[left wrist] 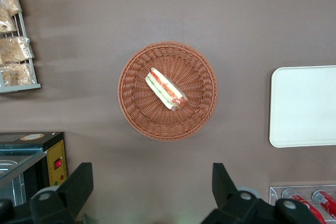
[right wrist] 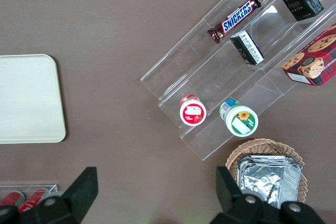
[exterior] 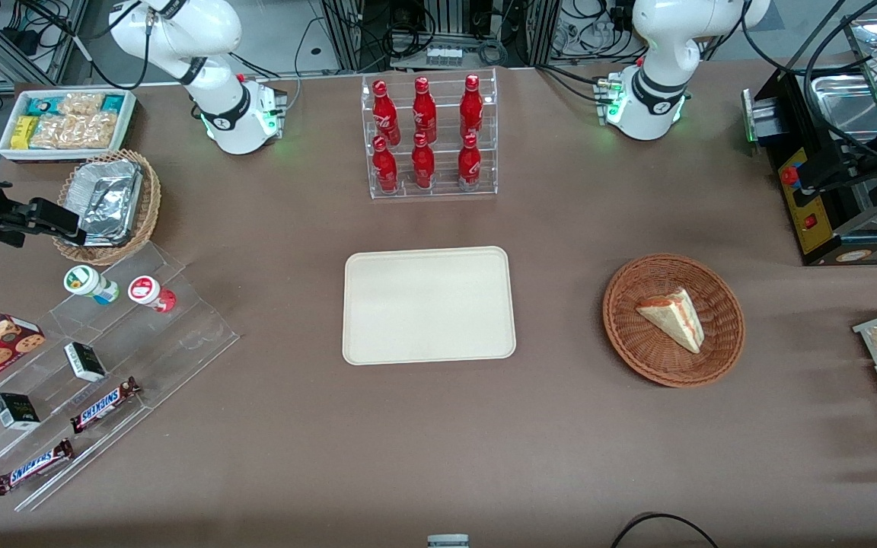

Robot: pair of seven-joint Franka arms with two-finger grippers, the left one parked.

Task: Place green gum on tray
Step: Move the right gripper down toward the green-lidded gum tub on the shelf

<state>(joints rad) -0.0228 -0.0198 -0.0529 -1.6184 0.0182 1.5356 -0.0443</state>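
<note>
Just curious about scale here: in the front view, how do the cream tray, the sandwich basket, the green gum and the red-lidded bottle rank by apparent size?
1. Tray.
2. Sandwich basket.
3. Green gum and red-lidded bottle: alike, so no ranking.
The end effector hangs open high over the table, to the side of the foil-tray basket.

Right arm (exterior: 202,68): glossy white rounded shells, black ring bands at the joints, small black logo on the base collar. Base (exterior: 244,122) white, green status light glowing at its 5 o'clock edge. Black cables trail off from the base toward 10 o'clock. Gripper (right wrist: 155,195): matte black; two broad wedge-shaped fingers (right wrist: 84,190) set wide apart, each rooted in a dark housing carrying a round grey screw head.
</note>
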